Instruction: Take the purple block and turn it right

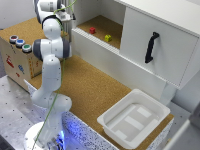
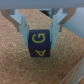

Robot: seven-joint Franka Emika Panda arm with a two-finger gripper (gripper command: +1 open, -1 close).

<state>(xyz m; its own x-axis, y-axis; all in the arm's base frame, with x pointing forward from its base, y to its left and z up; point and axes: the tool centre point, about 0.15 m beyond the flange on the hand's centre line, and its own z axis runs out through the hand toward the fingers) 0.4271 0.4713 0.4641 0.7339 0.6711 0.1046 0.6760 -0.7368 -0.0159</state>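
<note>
Purple block (image 2: 40,45): dark purple cube with yellow characters, a "G" on its upper face and an upside-down "A" on an adjoining side face. In the wrist view it is held above the cork surface between the two fingers of the pincer (image 2: 41,31). In the exterior view the block cannot be seen; the arm hides that spot.

Pincer: grey fingers (image 2: 23,29), one on each side of the block, pressed against its opposite faces, so it is pinching the block. The block is lifted off the cork.

Arm (image 1: 50,55): white, jointed, standing on a round base at the exterior view's lower left, reaching up toward the far end of the bench near the top of that view.

Bench (image 1: 90,90): long cork-covered top running from the exterior view's upper left to its lower right.

Tray (image 1: 134,120): white plastic, rectangular, on the bench at the exterior view's lower right.

Cabinet (image 1: 155,40): white, along the far side of the bench, with a black handle (image 1: 150,47) on its front panel.

Recess beside the cabinet, cork-floored: holds a red block (image 1: 92,30) and a yellow block (image 1: 108,37), near each other but apart.

Wooden box (image 1: 15,57): at the exterior view's left, with round buttons (image 1: 20,43) on top, coloured blue, green and reddish.
</note>
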